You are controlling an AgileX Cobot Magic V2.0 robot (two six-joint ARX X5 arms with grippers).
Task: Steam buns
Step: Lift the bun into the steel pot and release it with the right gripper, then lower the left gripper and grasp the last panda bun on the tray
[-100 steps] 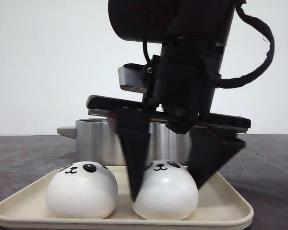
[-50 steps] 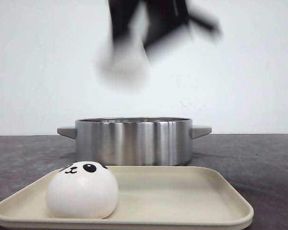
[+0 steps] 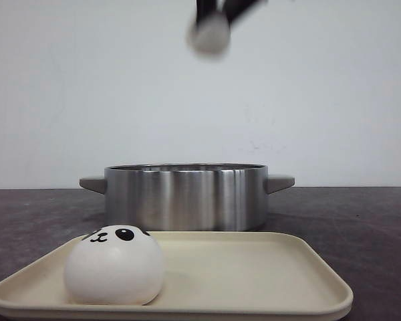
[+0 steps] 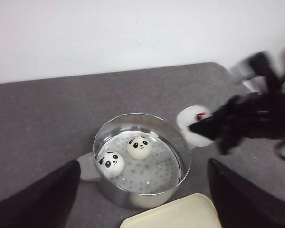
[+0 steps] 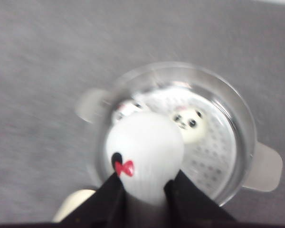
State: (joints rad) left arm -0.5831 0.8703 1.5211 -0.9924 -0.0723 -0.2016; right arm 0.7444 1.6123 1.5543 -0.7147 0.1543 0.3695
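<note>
Right claw [image 5: 145,190] is clamped on a white bun [image 5: 145,154], held high over the steel pot [image 3: 186,196]. Two buns [image 4: 140,146] already sit inside the pot; a fourth [image 3: 113,265] waits on the tray [image 3: 267,281] on the near tabletop. Left claw [image 4: 142,199] is spread wide, holding nothing. Judged step: carrying bun three; next, lower it into free space and let go.
</note>
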